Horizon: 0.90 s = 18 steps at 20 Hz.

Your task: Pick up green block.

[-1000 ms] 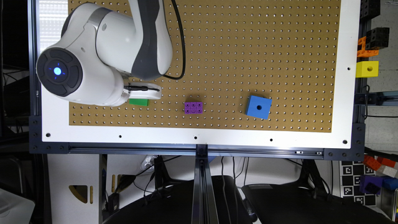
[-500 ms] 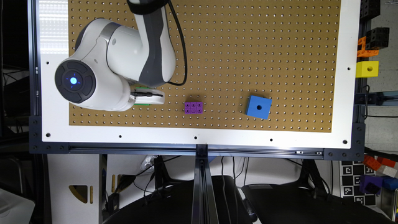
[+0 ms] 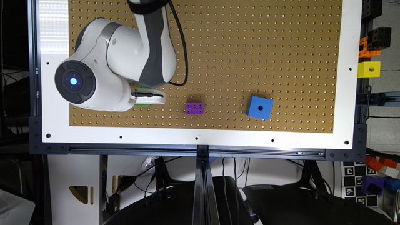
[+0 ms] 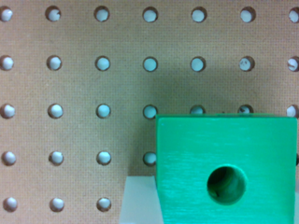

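The green block (image 4: 224,154) looms close in the wrist view, a bright green cube with a round dark hole, resting on the brown pegboard (image 4: 93,84). A pale part of the gripper lies against one side of it. In the exterior view, only thin slivers of the green block (image 3: 142,104) peek out from under the white gripper (image 3: 150,97), which sits directly over it at the exterior view's left. The gripper is closed on the block.
A small purple studded brick (image 3: 194,108) and a blue cube with a hole (image 3: 260,107) lie on the pegboard (image 3: 250,47) toward the exterior view's right. A yellow cube (image 3: 369,69) with black and orange blocks sits off the board's right edge. A white border (image 3: 200,137) frames the board.
The arm's large white joint has swung toward the exterior view's right and covers more of the green block. The block, purple brick and blue cube have stayed in place.
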Each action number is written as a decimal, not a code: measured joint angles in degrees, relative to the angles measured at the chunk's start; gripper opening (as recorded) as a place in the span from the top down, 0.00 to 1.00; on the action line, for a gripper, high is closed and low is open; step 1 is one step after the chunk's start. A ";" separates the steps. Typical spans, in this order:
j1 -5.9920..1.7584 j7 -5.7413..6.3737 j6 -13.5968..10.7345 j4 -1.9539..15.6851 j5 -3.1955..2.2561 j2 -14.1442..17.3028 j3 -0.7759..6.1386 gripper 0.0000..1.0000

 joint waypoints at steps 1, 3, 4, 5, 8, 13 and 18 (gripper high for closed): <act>0.00 0.00 -0.02 0.00 0.00 0.00 0.00 1.00; 0.00 0.00 -0.04 0.00 0.00 -0.01 0.00 1.00; 0.00 0.00 -0.05 0.00 0.00 -0.01 0.00 1.00; 0.00 0.00 -0.07 0.00 0.00 -0.03 0.00 1.00; -0.01 0.00 -0.45 0.00 0.00 -0.43 0.00 1.00; -0.02 0.00 -4.02 0.01 0.00 -3.33 0.00 1.00; -0.02 0.00 -7.48 0.04 0.00 -6.72 0.00 1.00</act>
